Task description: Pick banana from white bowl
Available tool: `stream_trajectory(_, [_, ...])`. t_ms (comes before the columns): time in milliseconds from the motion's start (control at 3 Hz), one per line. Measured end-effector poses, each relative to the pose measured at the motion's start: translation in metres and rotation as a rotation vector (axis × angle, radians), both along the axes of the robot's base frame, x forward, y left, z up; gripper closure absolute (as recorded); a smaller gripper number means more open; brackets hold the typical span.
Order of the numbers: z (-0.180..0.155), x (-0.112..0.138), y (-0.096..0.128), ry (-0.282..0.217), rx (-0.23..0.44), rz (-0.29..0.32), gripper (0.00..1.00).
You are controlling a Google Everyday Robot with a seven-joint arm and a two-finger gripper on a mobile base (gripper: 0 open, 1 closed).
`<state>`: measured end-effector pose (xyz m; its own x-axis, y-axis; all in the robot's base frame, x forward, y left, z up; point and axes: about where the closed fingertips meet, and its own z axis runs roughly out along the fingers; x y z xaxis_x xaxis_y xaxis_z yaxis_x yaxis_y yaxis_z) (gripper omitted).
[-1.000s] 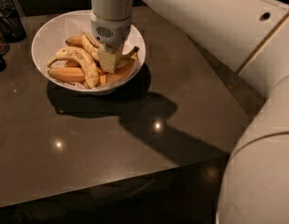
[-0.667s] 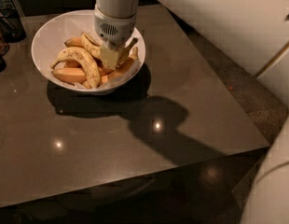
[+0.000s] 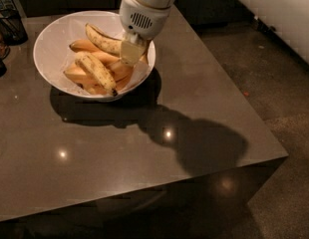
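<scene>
Camera view — gripper [image 3: 132,51] low in bowl [image 3: 50,39] at banana [image 3: 102,40], grasp stage; cannot tell if clamped — next: secure hold, lift clear.

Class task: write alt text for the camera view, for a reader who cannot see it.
The robot's pincer hangs in a white bowl of bananas, at one end of a pale, lightly flecked banana. The bowl sits on a dark table.
</scene>
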<state>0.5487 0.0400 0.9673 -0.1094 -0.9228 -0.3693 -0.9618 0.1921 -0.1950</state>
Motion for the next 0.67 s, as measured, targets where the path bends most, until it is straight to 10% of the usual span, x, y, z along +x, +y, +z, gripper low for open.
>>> stream_trajectory(667, [0.0072, -0.0070, 0.0013, 0.010, 0.017, 0.039, 1.00])
